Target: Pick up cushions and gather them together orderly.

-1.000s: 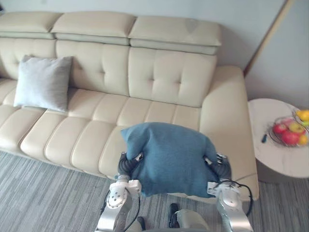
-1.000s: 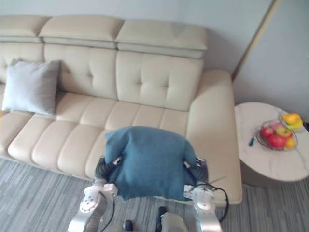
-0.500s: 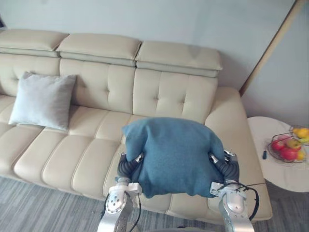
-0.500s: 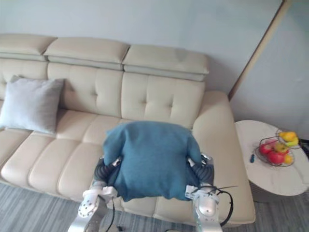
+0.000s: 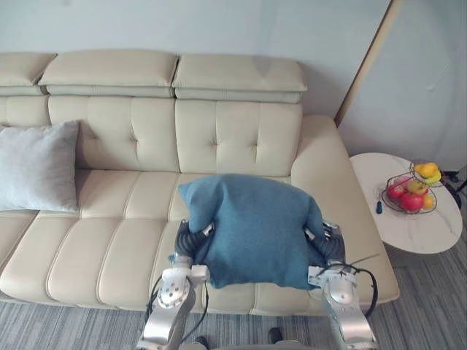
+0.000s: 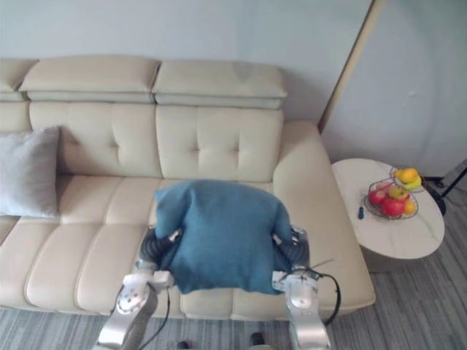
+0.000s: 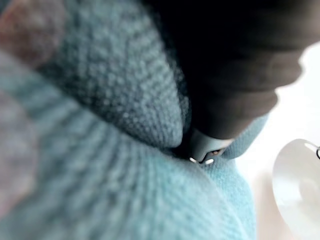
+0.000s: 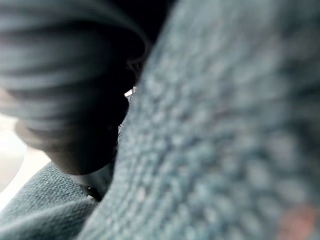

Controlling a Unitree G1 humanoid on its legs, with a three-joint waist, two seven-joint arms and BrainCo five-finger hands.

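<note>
A teal-blue knitted cushion (image 5: 252, 230) is held up in front of me, over the front edge of the cream sofa (image 5: 219, 138). My left hand (image 5: 187, 242) presses against its left side and my right hand (image 5: 330, 246) against its right side; the cushion covers only part of both. Its knit fabric (image 7: 100, 165) lies right against the left wrist camera, and the same fabric (image 8: 225, 130) lies against the right one. A light grey cushion (image 5: 36, 168) leans upright against the sofa's backrest at the far left.
A round white side table (image 5: 405, 219) stands right of the sofa's armrest (image 5: 325, 175), carrying a wire basket of fruit (image 5: 412, 191). Grey striped carpet (image 5: 430, 292) runs along the sofa's front. The seats between the two cushions are bare.
The whole picture has shifted, so the camera has moved: the sofa and grey cushion sit further left in view. The blue cushion stays held between both hands.
</note>
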